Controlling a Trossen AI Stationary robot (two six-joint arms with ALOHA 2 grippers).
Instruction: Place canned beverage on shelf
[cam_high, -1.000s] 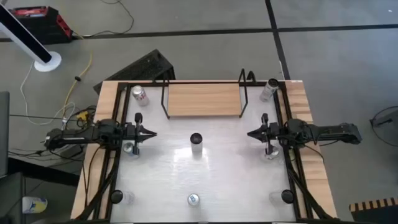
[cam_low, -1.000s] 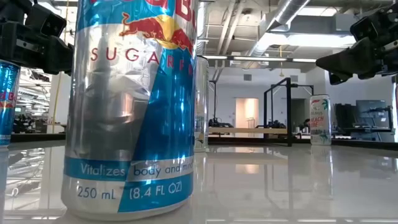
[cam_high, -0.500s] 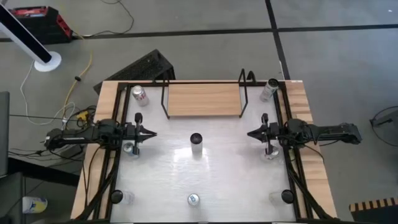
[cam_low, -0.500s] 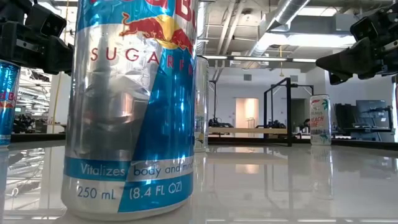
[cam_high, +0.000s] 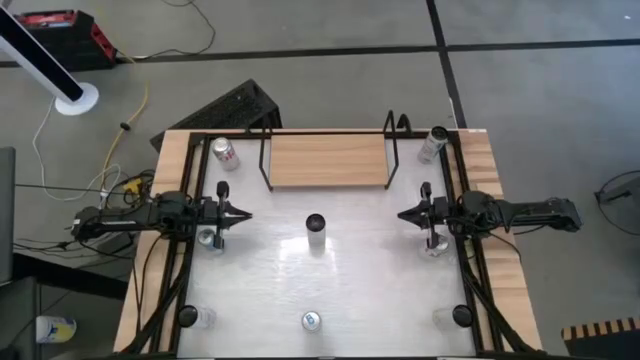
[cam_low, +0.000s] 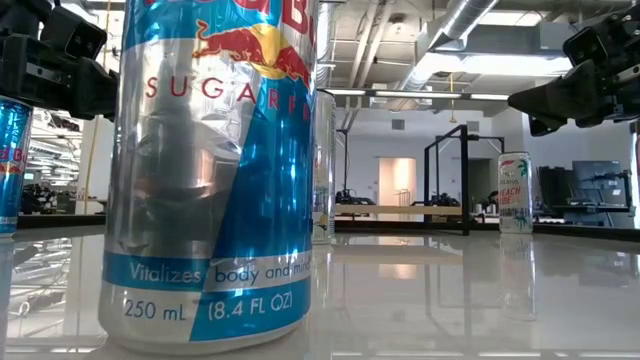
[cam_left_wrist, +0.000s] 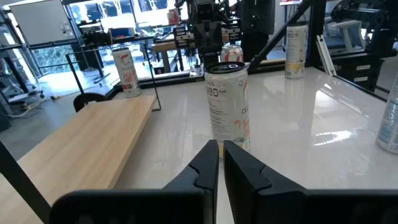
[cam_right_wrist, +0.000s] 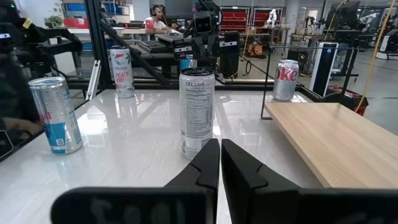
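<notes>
High view: shelf (cam_high: 328, 160) at the far edge of the surface (cam_high: 370, 290), bare-boarded, nothing on it yet. Centre can (cam_high: 316, 229) upright just in front of the shelf, roughly midway between the two tools. Left tool (cam_high: 243, 214) well to the can's left, right tool (cam_high: 403, 214) well to its right, both pointing inward at it and neither touching. Other cans dotted about: a Coke can (cam_high: 224, 153) beside the shelf's left end, a white can (cam_high: 432, 145) beside its right end, a blue-and-silver can (cam_high: 311, 322) at the near edge, straight in front of the centre can.

Low view: blue-and-silver can fills the foreground, the centre can mostly hidden behind it; shelf frame small in the distance beyond.

Left wrist view: fingers clenched tip to tip, holding nothing, aimed at the centre can a little way ahead. Shelf board alongside the can, with the white can by the shelf's right end and another can beyond.

Right wrist view: same story mirrored, fingers pressed together and empty, centre can straight ahead, shelf board beside it.

Step in hand, by judgement: the very start, reach not yet begun. Next move calls for one tool to spread its fingers, close in on the can at mid-height, grip, lift clear of the wire end and set it on the board.

The can: tall, slim, white (Celsius label), lid intact, standing square; probably tippy if nudged high.
</notes>
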